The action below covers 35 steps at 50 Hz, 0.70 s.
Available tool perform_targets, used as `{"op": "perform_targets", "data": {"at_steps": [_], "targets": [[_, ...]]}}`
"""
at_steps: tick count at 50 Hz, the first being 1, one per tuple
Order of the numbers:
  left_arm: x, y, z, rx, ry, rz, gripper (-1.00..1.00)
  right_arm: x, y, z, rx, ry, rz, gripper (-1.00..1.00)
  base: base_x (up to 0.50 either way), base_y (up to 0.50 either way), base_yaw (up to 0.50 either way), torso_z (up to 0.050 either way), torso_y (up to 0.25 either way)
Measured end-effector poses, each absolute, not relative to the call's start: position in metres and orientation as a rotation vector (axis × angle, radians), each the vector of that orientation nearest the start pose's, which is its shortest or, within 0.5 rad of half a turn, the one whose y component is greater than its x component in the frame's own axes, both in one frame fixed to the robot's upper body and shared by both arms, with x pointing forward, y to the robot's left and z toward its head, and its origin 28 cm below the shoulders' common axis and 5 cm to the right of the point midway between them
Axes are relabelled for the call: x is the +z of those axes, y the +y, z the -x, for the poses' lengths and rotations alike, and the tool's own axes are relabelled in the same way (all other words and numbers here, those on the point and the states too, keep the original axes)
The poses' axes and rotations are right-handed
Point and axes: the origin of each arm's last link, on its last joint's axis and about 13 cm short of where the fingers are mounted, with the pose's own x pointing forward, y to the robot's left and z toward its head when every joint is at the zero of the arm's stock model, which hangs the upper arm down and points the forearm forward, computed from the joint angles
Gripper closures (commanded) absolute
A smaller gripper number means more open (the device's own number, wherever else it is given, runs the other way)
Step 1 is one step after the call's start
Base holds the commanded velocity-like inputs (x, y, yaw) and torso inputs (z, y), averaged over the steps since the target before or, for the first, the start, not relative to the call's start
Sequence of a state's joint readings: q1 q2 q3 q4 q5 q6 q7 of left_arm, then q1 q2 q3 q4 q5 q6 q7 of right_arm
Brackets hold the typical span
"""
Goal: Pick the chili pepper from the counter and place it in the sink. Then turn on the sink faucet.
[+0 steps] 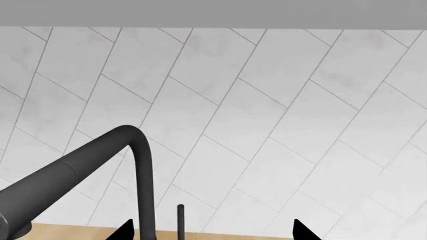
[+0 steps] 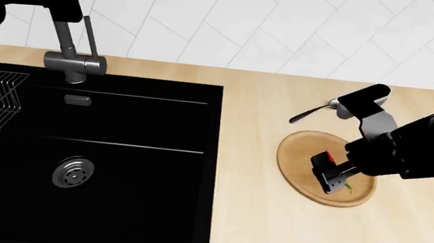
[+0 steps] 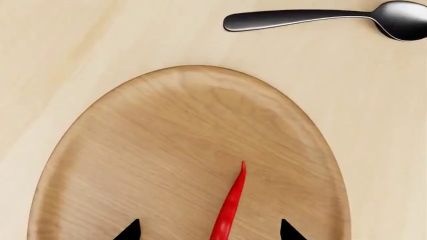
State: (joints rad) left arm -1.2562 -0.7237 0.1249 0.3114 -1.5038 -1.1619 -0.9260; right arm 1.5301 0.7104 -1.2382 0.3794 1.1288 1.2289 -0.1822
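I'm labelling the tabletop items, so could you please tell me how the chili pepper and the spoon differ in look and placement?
The chili pepper is bright red and tapers to a point; the spoon is shiny dark metal with a rounded bowl. The chili pepper lies on the round wooden plate, between the right gripper's fingertips; the spoon lies on the bare counter beyond the plate. Both are slender and lie flat.
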Motion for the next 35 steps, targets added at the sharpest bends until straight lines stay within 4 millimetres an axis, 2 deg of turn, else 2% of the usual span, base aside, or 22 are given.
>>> {"op": "perform_targets", "data": {"at_steps": [3,4,28,35], "targets": [[0.3479,0.2742,-0.2423,0.063,-0.117,0.015,-1.00,0.2456,-0.2082,-0.3323,0.377,0.914,0.354,-1.00,0.00,0.00,0.00,0.000,0.000],[0.3479,0.2742,-0.2423,0.063,-0.117,0.016,-1.00,0.2455,-0.2081,-0.3323,0.377,0.913,0.354,1.00,0.00,0.00,0.00,0.000,0.000],[0.3478,0.2740,-0.2412,0.063,-0.117,0.016,-1.00,0.2419,-0.2041,-0.3315,0.407,0.914,0.354,1.00,0.00,0.00,0.00,0.000,-0.002],[0.3475,0.2746,-0.2410,0.064,-0.117,0.018,-1.00,0.2475,-0.2059,-0.3303,0.392,0.897,0.375,1.00,0.00,0.00,0.00,0.000,0.000]]}}
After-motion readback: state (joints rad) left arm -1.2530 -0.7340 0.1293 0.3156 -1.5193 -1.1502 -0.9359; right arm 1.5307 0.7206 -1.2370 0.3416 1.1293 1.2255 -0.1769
